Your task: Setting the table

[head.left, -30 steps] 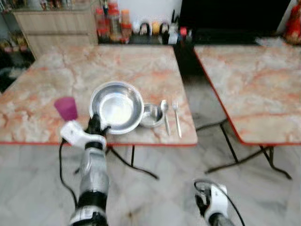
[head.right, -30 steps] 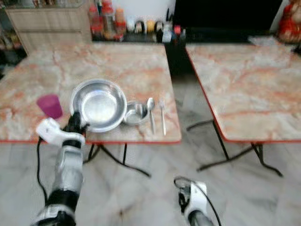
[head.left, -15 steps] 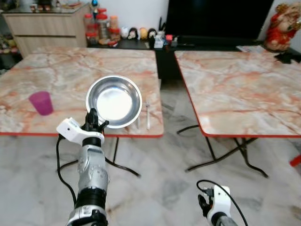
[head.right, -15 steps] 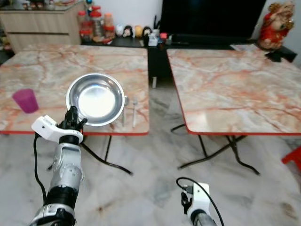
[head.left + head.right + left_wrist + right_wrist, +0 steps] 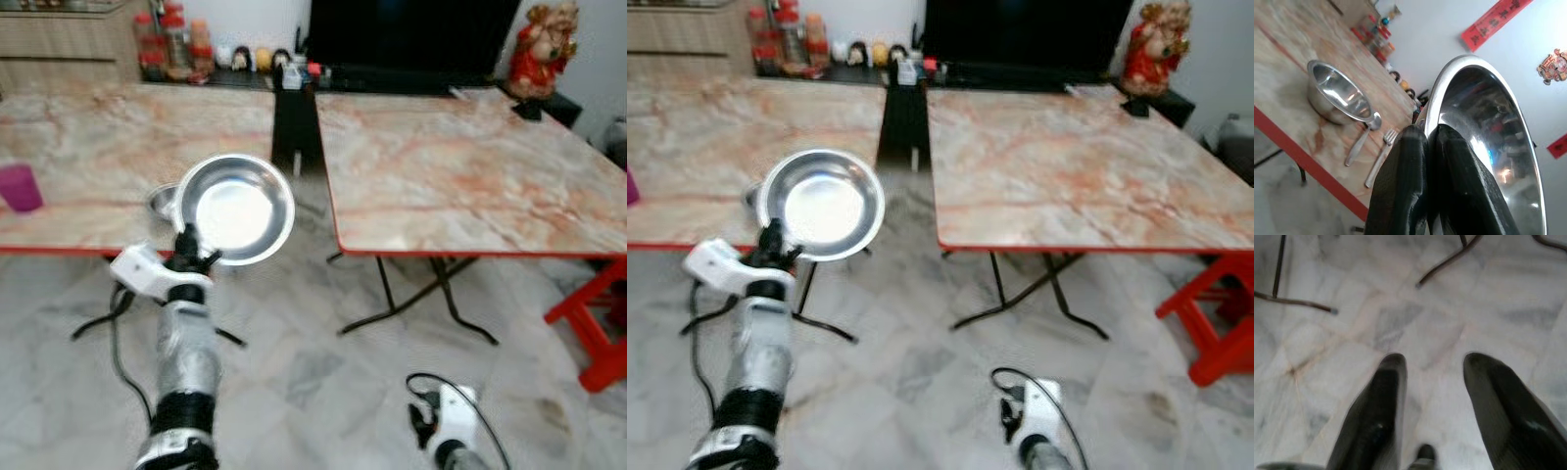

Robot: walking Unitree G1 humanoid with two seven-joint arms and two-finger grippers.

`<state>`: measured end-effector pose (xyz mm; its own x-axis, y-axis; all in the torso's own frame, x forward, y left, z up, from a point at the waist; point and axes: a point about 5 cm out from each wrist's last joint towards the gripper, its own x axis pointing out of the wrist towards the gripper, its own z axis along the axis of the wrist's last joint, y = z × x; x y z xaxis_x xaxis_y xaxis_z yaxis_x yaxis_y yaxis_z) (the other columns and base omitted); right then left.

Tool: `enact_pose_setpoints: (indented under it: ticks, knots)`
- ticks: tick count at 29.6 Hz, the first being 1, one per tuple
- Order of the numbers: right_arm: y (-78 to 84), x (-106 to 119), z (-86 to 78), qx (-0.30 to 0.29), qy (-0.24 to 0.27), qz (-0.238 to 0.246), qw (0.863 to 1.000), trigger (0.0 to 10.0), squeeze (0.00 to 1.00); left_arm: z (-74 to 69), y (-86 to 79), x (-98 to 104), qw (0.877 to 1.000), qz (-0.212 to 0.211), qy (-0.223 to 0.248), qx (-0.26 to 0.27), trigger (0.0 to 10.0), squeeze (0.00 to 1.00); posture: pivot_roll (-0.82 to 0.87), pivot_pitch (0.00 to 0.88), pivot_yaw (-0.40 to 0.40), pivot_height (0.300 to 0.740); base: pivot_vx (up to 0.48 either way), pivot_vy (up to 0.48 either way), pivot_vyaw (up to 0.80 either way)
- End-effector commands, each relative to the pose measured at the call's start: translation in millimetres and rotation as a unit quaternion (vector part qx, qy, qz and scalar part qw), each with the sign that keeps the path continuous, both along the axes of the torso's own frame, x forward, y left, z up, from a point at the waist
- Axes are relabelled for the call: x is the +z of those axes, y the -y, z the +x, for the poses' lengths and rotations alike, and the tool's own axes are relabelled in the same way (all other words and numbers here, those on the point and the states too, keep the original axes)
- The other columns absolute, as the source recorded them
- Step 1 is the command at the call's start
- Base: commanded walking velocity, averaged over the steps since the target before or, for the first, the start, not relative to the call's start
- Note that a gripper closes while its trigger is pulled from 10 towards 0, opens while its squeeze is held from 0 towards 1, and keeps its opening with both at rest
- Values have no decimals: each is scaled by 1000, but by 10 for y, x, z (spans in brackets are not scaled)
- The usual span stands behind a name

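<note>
- Currently left claw (image 5: 186,247) grips steel plate (image 5: 238,211) by its rim, mid-frame, off the surface (image 5: 78,186).
- Right claw (image 5: 1432,406) open, idle, lower frame.
- Plate unplaced; bowl (image 5: 1334,98), spoon (image 5: 1362,139), fork (image 5: 1382,155) lie behind.

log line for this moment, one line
left pincer: shut on steel plate rim, held off table | right pincer: open, idle over floor | small bowl, spoon, fork: on left table

I see even, bright indoor light with soft shadows. Both head views are smeared with motion blur. The steel plate (image 5: 235,210) throws white glare at its centre. My right wrist view of the floor (image 5: 1415,308) is soft and unfocused.
</note>
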<state>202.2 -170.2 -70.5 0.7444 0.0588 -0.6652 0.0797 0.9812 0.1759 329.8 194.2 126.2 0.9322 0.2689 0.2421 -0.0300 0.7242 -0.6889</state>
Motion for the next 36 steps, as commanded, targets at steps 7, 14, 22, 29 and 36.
enact_pose_setpoints:
  ticks: [7,14,22,29,36]
  knots:
    - [111,23,21,-8,4,-13,1000,10000,0,29,104,78,1000,-5,16,-13,10000,0,34,0,-51,740,0,-390,0]
    - [95,6,-10,-14,3,-11,1000,10000,0,-173,134,-436,996,34,-78,-41,10000,0,29,0,-29,740,0,-56,0]
    - [107,8,-10,-15,3,-11,1000,10000,0,-240,116,-602,992,33,-111,-44,10000,0,29,0,-29,740,0,0,0]
    - [94,0,-24,-17,3,-10,1000,10000,0,-475,66,-1044,974,59,-210,-55,10000,0,24,0,-26,740,0,0,0]
    - [119,-7,-42,-20,0,-11,1000,10000,0,-581,-34,-1214,961,73,-262,-49,10000,0,33,0,-26,740,0,0,0]
